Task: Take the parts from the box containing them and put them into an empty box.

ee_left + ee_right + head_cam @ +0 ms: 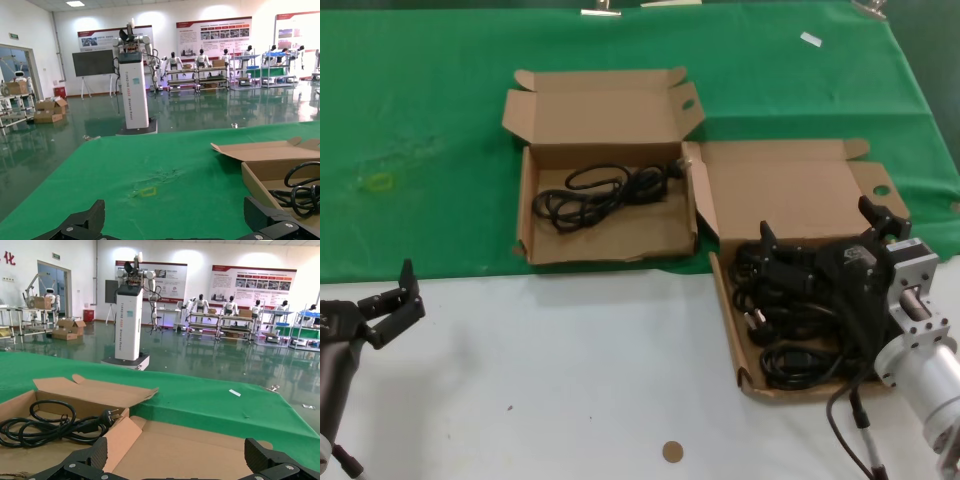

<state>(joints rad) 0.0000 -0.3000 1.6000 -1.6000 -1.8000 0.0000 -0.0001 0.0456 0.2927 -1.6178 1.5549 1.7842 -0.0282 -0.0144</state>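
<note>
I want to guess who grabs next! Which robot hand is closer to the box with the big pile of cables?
The right one. The right end effector hangs open right over the cables in that box. The left end effector waits open far off, over the white table.

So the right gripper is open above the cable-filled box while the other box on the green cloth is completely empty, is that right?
Not quite: the other box on the green cloth already holds one coiled cable, as the head view shows. The right gripper is indeed open above the cable-filled box.

Glossy green floor [65, 135], white walls with posters [252, 285] (text unreadable), shelving racks [200, 77], ceiling lights.
</note>
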